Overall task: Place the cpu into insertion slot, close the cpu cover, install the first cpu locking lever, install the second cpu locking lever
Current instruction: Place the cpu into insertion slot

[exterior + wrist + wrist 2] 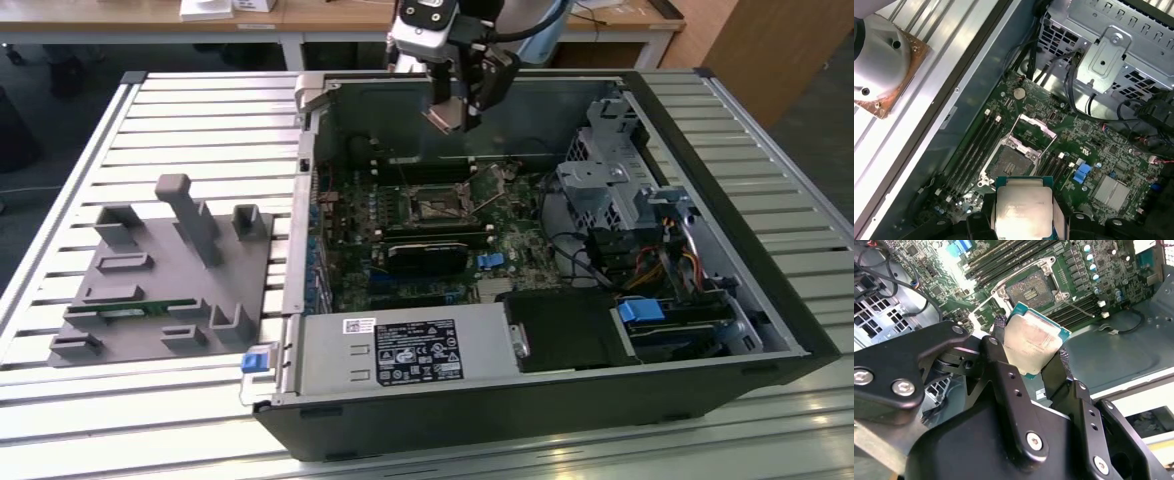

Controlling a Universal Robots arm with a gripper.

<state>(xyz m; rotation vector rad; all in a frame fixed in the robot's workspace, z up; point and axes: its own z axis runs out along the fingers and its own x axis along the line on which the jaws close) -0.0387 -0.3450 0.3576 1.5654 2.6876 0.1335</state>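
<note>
Exterior view: 1 gripper (451, 112) hangs over the open computer case (747, 300), high above the green circuit board (350, 262). It is clamped on the cpu (445, 118), which it carries in the air.

Second wrist view: the 2 black fingers (1004, 370) pinch the chip by opposite edges, its silver face toward the camera. The insertion slot (1031, 287) lies just beyond the chip, bare, its dark centre exposed.

First wrist view: the cpu cover (1038, 125) stands raised at one side of the slot (so the opening is free for entry).

Step in hand, by my judgement: placing the chip; nothing is seated yet.

Recommendations for this step:
- Square the chip's edges to the silver frame before descent. I cannot make out its corner marks or notches, so orientation wants checking.
- Hold the chip level and bring it straight down; any sideways drag over the contacts risks damage.
- Keep the fingers clear of the raised cover.
- Let go only once the chip rests flat inside the frame.

Count:
- cpu: 1
- insertion slot: 1
- cpu cover: 1
- gripper: 1, with 2 fingers
- grey fixture (167, 270) on the slatted table (200, 130), toward the exterior view's left: 1
- locking levers: too thin to count with confidence
</note>
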